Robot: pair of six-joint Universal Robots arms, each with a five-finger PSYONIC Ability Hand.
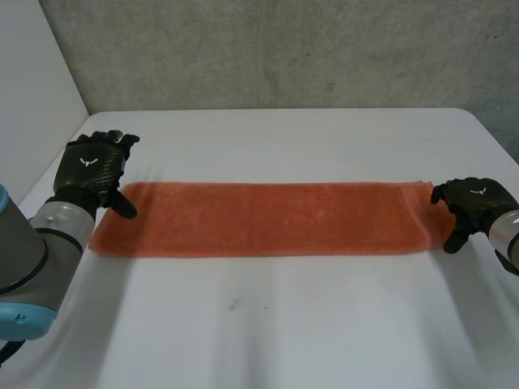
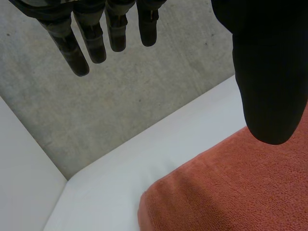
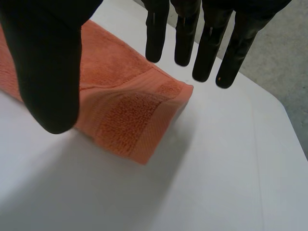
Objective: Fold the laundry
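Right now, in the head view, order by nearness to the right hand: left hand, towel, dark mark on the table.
1. Orange towel: its end lies beside the right hand.
2. Dark mark: centre, on the towel's near side.
3. Left hand: at the towel's opposite end.

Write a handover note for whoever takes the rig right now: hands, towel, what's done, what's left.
Left hand: open, at the orange towel's left end, gripping nothing.
Right hand: open, at its right end, gripping nothing.
Towel: flat in a long strip across the white table.
Done: towel laid out straight.
To do: grasp the ends and fold it.
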